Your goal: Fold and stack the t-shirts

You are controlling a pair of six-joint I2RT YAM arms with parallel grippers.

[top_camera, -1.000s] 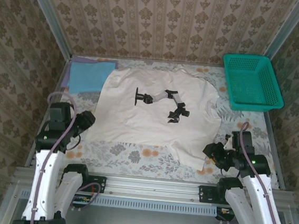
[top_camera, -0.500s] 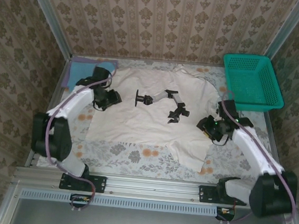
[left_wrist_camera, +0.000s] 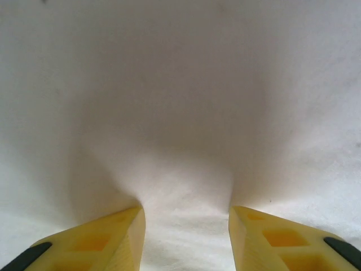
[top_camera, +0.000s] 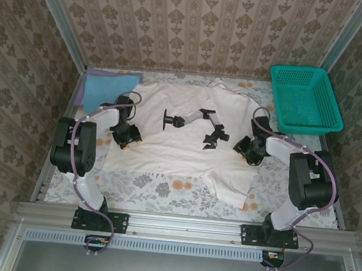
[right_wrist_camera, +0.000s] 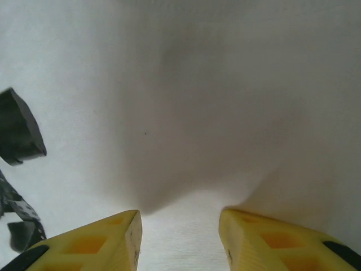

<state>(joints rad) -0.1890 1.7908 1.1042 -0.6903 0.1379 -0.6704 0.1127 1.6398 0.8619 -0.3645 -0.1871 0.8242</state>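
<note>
1. The off-white t-shirt lies spread flat across the middle of the table, with its black print facing up
2. The light blue t-shirt lies flat at the far left corner, just beside the off-white one
3. The left gripper is down on the left part of the off-white t-shirt; its yellow fingers are spread, tips dented into the cloth
4. The right gripper presses the shirt's right part near the print, its jaws likewise apart, with fabric humped between them
5. A teal basket sits at the far right

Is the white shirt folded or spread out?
Spread out. The off-white shirt lies flat and wide, its black print facing up; only its near right corner is rumpled.
</note>
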